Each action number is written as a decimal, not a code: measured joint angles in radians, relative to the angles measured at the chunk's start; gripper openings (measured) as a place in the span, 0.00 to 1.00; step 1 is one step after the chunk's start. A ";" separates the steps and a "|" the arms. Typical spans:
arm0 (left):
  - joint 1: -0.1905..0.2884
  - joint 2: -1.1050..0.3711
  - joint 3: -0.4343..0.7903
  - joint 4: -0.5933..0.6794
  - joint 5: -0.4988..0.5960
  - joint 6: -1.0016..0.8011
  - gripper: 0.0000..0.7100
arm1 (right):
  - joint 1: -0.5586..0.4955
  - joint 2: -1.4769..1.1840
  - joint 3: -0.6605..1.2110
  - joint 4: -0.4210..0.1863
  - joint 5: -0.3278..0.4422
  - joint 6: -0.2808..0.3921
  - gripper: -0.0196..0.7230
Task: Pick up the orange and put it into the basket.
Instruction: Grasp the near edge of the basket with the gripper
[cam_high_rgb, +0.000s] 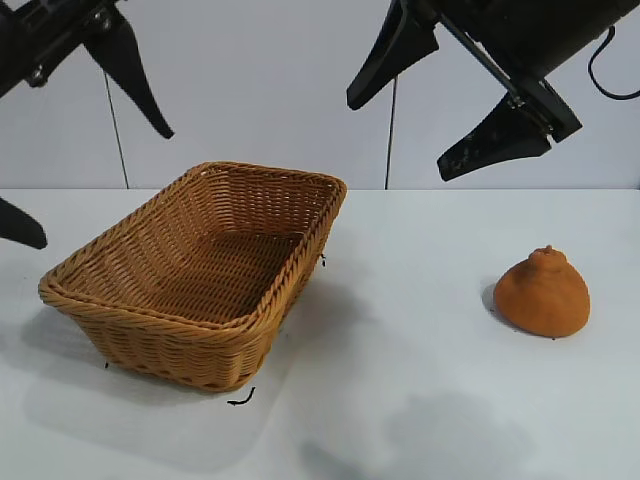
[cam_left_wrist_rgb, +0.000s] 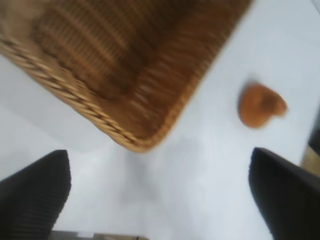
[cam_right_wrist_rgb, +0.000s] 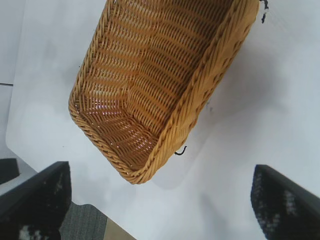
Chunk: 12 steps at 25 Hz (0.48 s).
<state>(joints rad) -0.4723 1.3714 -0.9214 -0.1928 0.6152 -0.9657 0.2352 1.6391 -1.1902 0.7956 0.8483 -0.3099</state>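
Exterior view shows the orange sitting alone on the white table, well apart from the wicker basket, which stands empty toward the left arm's side with its open top ready to receive the fruit. Both arms hang above the scene, neither touching anything. The right gripper hovers high over the ground between basket and orange, jaws spread nearly to their widest and holding nothing, a stance that would suit a descent onto the rounded lump. The left gripper hangs above the basket's near side, its jaws likewise wide apart and empty. From the left wrist view, the orange lies beyond the basket's corner; the right wrist camera looks onto the basket only. By this reading, the pick-up has not begun, and the orange lies nearer the right arm.
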 joint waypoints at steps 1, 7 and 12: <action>0.000 0.015 0.000 0.029 0.000 -0.055 0.98 | 0.000 0.000 0.000 0.000 0.000 0.000 0.96; 0.000 0.119 0.000 0.068 -0.002 -0.243 0.98 | 0.000 0.000 0.000 0.000 0.000 0.000 0.96; 0.000 0.203 0.000 0.068 -0.003 -0.360 0.98 | 0.000 0.000 0.000 0.000 0.000 0.000 0.96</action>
<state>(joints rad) -0.4723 1.5744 -0.9214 -0.1245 0.6120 -1.3260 0.2352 1.6391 -1.1902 0.7956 0.8483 -0.3099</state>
